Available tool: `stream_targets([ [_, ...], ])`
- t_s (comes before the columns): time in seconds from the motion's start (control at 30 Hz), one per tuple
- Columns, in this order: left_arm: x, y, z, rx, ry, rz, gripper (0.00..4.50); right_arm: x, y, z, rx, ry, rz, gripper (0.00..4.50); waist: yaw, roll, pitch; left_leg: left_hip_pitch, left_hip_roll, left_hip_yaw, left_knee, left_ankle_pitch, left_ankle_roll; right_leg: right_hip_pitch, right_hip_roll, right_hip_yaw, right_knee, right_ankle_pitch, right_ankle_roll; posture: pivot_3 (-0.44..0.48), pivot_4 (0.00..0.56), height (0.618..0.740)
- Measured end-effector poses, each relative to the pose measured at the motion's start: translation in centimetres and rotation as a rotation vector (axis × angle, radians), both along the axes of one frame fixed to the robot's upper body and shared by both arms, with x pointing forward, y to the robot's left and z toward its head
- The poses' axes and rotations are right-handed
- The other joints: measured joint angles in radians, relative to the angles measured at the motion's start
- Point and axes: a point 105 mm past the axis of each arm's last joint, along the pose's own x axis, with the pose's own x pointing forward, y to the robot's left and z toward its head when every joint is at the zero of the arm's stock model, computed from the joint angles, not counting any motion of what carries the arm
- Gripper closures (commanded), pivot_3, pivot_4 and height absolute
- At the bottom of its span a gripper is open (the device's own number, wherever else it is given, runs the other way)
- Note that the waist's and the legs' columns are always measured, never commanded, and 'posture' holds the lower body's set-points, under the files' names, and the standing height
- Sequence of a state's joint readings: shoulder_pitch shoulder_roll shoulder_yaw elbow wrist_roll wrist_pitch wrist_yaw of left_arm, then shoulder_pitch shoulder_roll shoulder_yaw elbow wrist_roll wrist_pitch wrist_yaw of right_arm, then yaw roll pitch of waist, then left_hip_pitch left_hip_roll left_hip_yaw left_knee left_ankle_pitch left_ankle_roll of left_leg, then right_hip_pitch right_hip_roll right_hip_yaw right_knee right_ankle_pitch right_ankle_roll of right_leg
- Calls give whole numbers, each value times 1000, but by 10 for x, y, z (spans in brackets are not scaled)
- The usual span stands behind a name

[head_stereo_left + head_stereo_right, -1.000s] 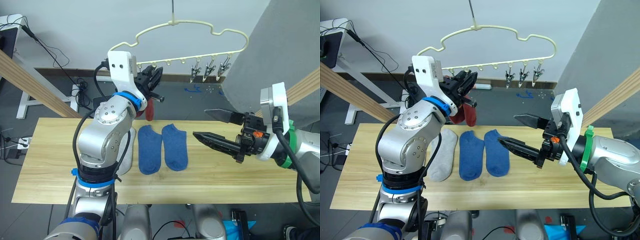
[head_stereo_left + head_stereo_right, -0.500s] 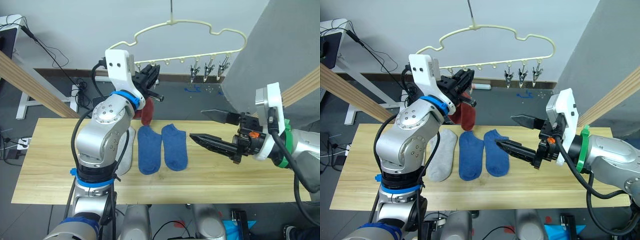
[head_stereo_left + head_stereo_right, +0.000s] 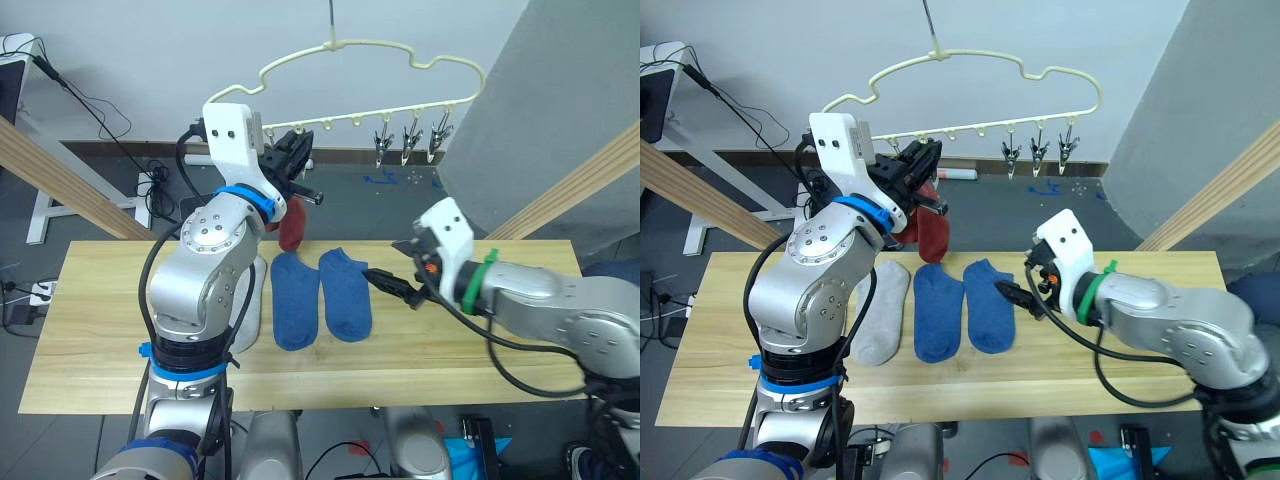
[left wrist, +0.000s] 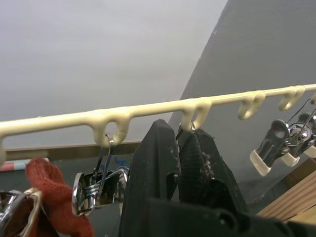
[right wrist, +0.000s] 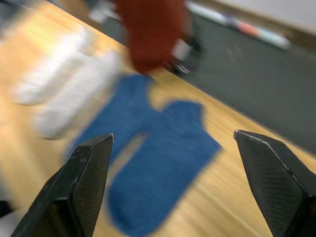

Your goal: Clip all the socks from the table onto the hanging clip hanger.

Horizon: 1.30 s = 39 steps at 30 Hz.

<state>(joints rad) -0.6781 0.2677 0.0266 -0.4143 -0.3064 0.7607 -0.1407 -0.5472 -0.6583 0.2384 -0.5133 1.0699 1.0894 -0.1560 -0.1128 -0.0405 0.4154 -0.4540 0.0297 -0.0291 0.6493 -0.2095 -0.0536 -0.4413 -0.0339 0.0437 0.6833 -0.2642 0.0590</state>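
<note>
From the head, the left gripper (image 3: 912, 160) is raised at the hanger's (image 3: 970, 68) clip row, with a red sock (image 3: 932, 235) hanging there. Two blue socks (image 3: 962, 306) and two grey socks (image 3: 883, 312) lie flat on the table (image 3: 1160, 370). The right gripper (image 3: 392, 283) hovers low beside the blue pair.

The left wrist view shows its fingers (image 4: 163, 168) closed together just under the hanger bar (image 4: 148, 111), next to a metal clip (image 4: 101, 173) and a bit of red sock (image 4: 52, 190); what they pinch is hidden.

The right wrist view shows its fingers (image 5: 84, 177) spread wide and empty above the blue socks (image 5: 163, 153).
</note>
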Motion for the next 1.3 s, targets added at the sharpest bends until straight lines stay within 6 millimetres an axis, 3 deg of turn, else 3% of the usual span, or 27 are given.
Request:
stream_targets([
  [0.1, 0, 1, 1, 5, -6, 7, 4306, 12, 4, -22, -54, 37, -72, 222, 2, 0, 0, 0, 0, 1, 0, 0, 0, 0, -1, 1, -1, 0, 0, -227, 399, 740],
  [0.13, 0, 1, 1, 7, -8, 10, 4308, 14, 6, -22, -57, 35, -79, 20, 2, 0, 0, 0, 0, 1, 0, 0, 0, 0, -1, 1, -1, 0, 0, -226, 400, 740],
  [0.27, 0, 1, 1, 11, -11, 14, 4308, 16, 22, -23, -33, 42, -65, 20, 2, 0, 0, 0, 0, 0, 0, 0, 0, 0, 0, 0, -1, 0, 0, -226, 400, 740],
  [0.43, 0, 2, 1, 14, -13, 18, 4308, 21, 27, -28, -58, 39, -76, 20, 4, 0, 0, 0, -1, 0, 0, 0, 0, 0, -1, 0, -1, 0, 0, -220, 401, 740],
  [0.67, -1, 1, 1, 16, -12, 13, 4308, 24, 65, -35, -85, 9, 18, 20, 2, 0, 0, 0, 0, 0, -1, 0, 0, -1, 0, 0, -1, 0, 0, -216, 410, 740],
  [0.97, -1, 0, 1, 20, -13, 13, 4308, 34, 74, -50, -126, -17, 47, 20, 6, 0, 0, 0, 0, 0, 0, 0, 0, 0, -1, 0, 0, 0, 0, -190, 411, 740],
  [1.3, 0, 1, 1, 22, -11, 15, 4308, 46, 68, -51, -159, -72, 40, 20, 8, 0, 0, 0, 0, 0, 0, 0, 0, 0, -1, 0, 0, 0, 0, -169, 413, 740],
])
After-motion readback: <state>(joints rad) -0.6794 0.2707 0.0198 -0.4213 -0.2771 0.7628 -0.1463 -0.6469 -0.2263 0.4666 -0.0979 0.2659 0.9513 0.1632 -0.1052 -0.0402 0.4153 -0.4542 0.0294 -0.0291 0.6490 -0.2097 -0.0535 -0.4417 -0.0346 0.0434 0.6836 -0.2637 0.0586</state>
